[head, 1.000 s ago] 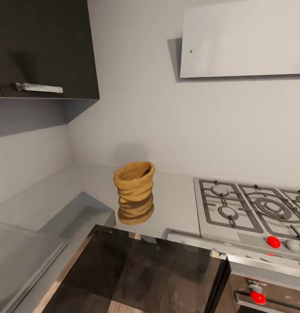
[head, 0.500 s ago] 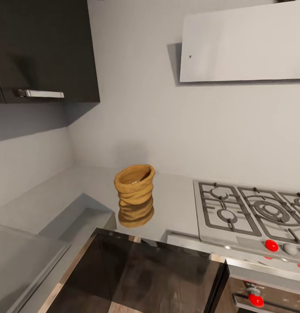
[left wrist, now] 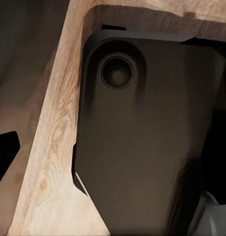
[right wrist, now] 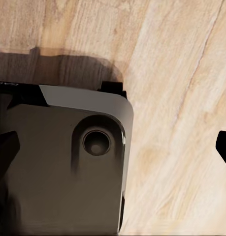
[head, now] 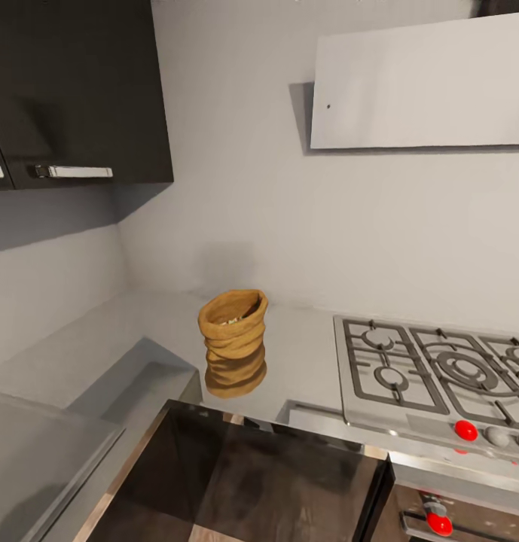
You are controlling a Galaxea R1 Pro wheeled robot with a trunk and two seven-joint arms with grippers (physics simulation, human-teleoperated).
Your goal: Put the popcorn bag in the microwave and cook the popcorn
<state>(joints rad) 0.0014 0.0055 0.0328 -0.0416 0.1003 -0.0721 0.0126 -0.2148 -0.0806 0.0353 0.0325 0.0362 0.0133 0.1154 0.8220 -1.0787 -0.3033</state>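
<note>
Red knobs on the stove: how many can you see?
2. One red knob sits on the stove top's front edge, beside the burner grates. Another red knob is lower, on the oven front. More may lie past the picture's right edge.

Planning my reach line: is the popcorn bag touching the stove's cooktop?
Apart. The head view shows a strip of bare countertop between the popcorn bag and the left edge of the cooktop.

Tan-brown popcorn bag [head: 233,343] on shiny grey countertop [head: 138,331]; red knob [head: 464,430] on steel stove [head: 432,376]
</note>
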